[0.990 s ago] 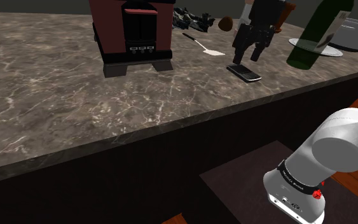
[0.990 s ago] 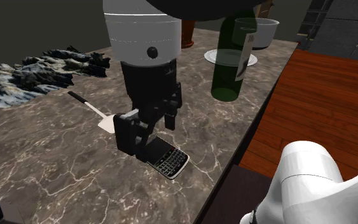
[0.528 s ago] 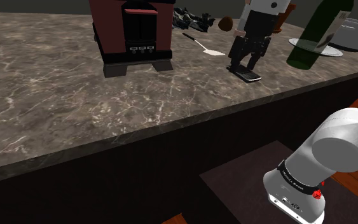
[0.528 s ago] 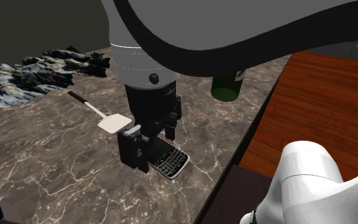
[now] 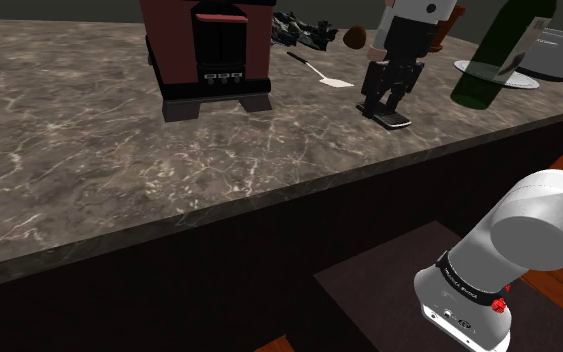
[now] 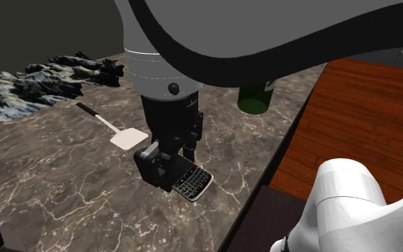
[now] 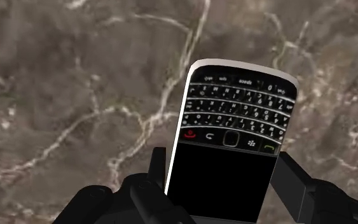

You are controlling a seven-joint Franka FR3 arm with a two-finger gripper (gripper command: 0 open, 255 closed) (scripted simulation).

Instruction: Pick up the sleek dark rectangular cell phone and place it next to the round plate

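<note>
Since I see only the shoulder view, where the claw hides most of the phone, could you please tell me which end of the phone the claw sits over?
Observer: The claw sits over the phone's screen end; the keypad end sticks out beyond it.
Operator: Thank you; is it lying face up?
Observer: Yes, keys up, flat on the counter.
Operator: Is the screen lit?
Observer: No, it is plain black, with a red key and a green key next to it.
</note>
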